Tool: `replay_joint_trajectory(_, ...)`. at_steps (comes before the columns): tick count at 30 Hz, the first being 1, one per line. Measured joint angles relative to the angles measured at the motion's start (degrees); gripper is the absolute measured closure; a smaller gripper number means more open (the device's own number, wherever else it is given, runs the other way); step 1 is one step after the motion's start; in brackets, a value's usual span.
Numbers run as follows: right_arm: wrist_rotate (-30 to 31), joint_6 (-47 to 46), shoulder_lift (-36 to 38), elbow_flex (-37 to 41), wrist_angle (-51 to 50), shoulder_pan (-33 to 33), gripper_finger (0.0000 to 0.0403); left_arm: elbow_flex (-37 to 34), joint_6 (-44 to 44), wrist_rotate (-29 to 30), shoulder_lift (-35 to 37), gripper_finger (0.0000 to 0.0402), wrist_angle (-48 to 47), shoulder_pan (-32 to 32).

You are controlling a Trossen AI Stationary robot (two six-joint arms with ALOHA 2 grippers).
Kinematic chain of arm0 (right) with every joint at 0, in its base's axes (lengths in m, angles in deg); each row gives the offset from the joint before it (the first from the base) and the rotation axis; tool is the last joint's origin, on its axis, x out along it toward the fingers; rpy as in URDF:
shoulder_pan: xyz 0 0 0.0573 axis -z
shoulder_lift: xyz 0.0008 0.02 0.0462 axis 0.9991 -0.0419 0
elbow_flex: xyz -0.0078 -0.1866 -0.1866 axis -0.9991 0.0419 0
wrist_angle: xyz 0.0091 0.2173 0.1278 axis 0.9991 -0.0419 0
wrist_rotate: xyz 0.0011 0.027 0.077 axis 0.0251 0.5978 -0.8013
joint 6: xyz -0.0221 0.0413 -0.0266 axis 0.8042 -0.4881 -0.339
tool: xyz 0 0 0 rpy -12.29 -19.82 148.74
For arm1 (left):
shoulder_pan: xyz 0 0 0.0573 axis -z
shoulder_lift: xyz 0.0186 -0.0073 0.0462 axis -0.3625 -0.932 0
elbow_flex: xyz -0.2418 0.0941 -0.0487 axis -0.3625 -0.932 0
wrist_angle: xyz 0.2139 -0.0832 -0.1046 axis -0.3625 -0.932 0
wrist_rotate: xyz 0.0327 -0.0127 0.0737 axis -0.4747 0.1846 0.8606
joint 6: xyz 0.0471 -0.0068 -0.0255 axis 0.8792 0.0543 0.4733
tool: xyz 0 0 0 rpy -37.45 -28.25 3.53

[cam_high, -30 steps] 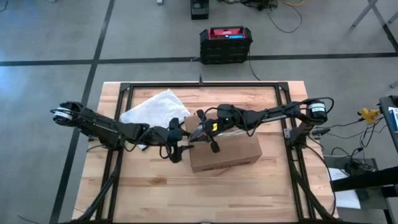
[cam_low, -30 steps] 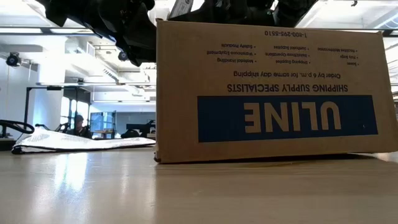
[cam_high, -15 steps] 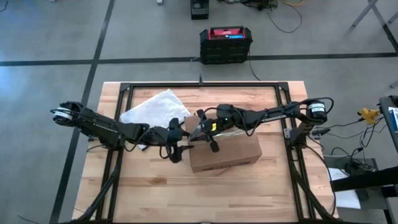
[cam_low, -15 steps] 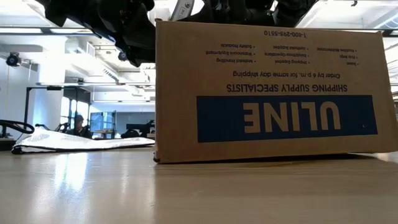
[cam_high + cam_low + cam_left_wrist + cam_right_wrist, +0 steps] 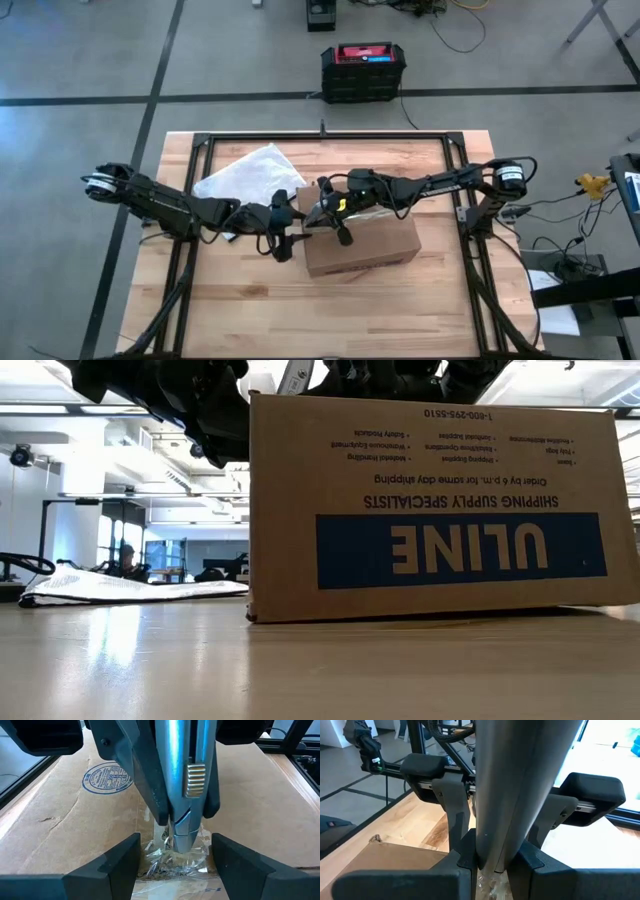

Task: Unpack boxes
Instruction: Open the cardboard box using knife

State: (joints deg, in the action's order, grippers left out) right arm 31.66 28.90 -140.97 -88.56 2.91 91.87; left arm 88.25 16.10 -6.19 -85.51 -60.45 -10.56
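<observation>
The right pincer [image 5: 322, 213] is gripping a silver tool [image 5: 182, 780] over the box [image 5: 365, 245]. The left pincer [image 5: 283, 240] is waiting wide open, holding nothing, beside the box.

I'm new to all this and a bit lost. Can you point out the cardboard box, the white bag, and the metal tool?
cardboard box [image 5: 375, 243], high view, bare top near its right end.
white bag [image 5: 250, 170], high view, middle of the crumpled plastic.
metal tool [image 5: 182, 775], left wrist view, its shiny blue-grey shaft.
</observation>
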Motion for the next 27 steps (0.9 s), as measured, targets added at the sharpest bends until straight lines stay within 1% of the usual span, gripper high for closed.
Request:
replay_joint_trajectory(3,0.1,0.0,0.2,0.3,-0.5,0.0,0.0353,0.0,-0.4,0.0,0.0,0.0177,-0.4,0.0)
replay_joint_trajectory(9,2.9,0.5,2.2,1.3,-4.0,-0.1,0.0353,0.0,-0.8,0.0,0.0,0.0169,-0.7,0.0)
replay_joint_trajectory(11,3.0,0.3,3.3,2.0,-5.2,0.0,0.0353,0.0,-0.9,0.2,0.0,0.0170,-1.1,0.0)
replay_joint_trajectory(15,5.6,0.3,5.9,3.5,-7.5,-0.1,0.0353,0.0,-1.0,0.5,0.0,0.0176,-1.1,0.0)
replay_joint_trajectory(20,6.5,-0.6,8.4,5.3,-8.0,-0.3,0.0353,0.0,-1.1,0.6,0.0,0.0178,-1.2,0.0)
replay_joint_trajectory(24,9.1,-0.8,10.6,7.0,-8.0,-1.0,0.0353,0.0,-1.4,1.1,0.0,0.0171,-1.4,0.0)
replay_joint_trajectory(27,9.9,-1.5,11.4,8.1,-8.0,-1.3,0.0353,0.0,-1.8,1.5,0.0,0.0169,-1.5,0.0)
